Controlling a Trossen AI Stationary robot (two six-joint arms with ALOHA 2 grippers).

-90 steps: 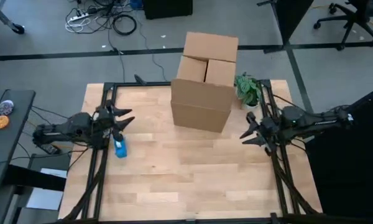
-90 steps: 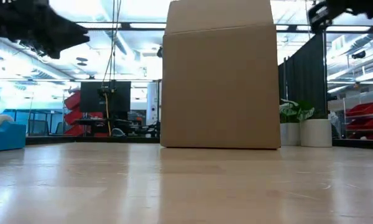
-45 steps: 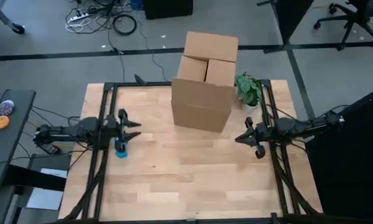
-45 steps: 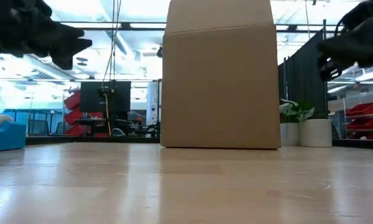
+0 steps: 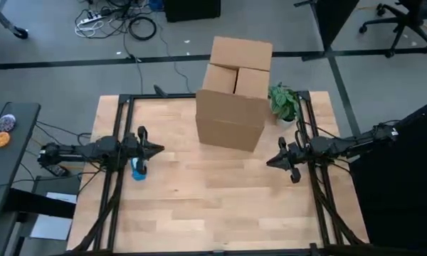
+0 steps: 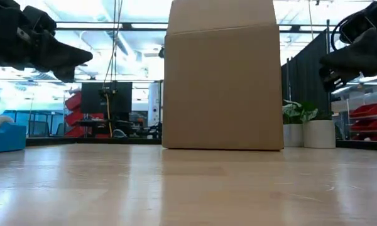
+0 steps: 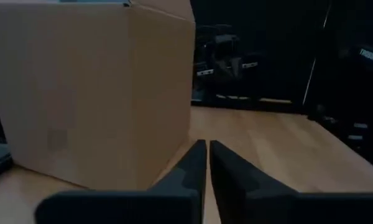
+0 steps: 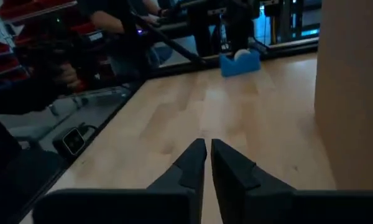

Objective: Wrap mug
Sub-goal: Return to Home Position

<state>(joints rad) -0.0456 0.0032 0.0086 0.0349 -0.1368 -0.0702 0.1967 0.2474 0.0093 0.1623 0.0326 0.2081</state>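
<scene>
No mug shows in any view. A tall cardboard box [image 5: 233, 92] stands on its base at the far middle of the wooden table [image 5: 213, 206]. My left gripper [image 5: 160, 148] hovers shut over the table's left side, pointing toward the box [image 7: 87, 87]. My right gripper [image 5: 269, 162] hovers shut over the right side, pointing toward the table's left. Both fingertip pairs [image 7: 207, 149] [image 8: 208, 148] are closed with nothing between them.
A small blue object [image 5: 138, 171] sits on the table under my left arm, also seen across the table [image 8: 241, 61]. A potted plant [image 5: 283, 101] stands at the far right beside the box. Black rails [image 5: 117, 206] run along both table sides. Bare wood lies in front of the box.
Both grippers have shut from open. My left gripper has come down a little and stretched toward the table's middle, now pointing level at the box. My right gripper has dropped lower and shifted slightly toward the near edge.
</scene>
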